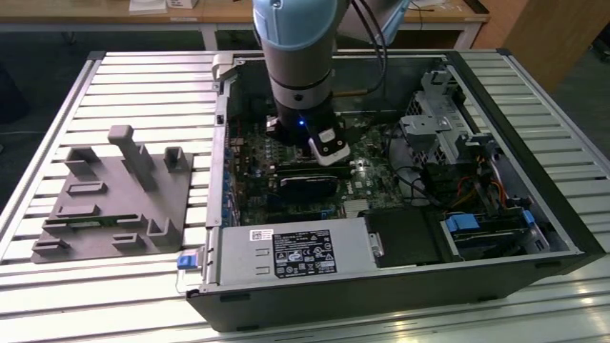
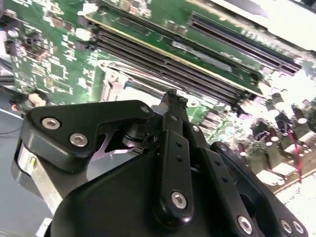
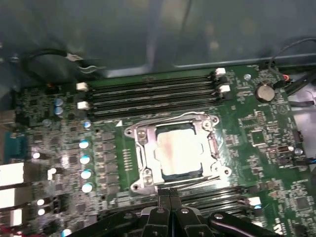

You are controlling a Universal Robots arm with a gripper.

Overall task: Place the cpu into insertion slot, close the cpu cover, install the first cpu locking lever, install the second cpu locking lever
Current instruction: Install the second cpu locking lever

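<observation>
So the cpu (image 3: 176, 150) is already seated in the insertion slot (image 3: 139, 153) with the cpu cover (image 3: 213, 148) down around it. The gripper (image 3: 170, 195), fingers pressed together and empty, sits right at the socket's edge, so I'd say it's lever time; the next move calls for careful hooking

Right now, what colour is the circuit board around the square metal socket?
Green circuit board, clearest in the first wrist view.

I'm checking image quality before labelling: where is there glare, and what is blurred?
Glare whitens the cpu's metal face in the first wrist view; in the second wrist view the far corner is blown out and the pincer's black body looms soft; in the exterior view the slatted table shines.
</observation>
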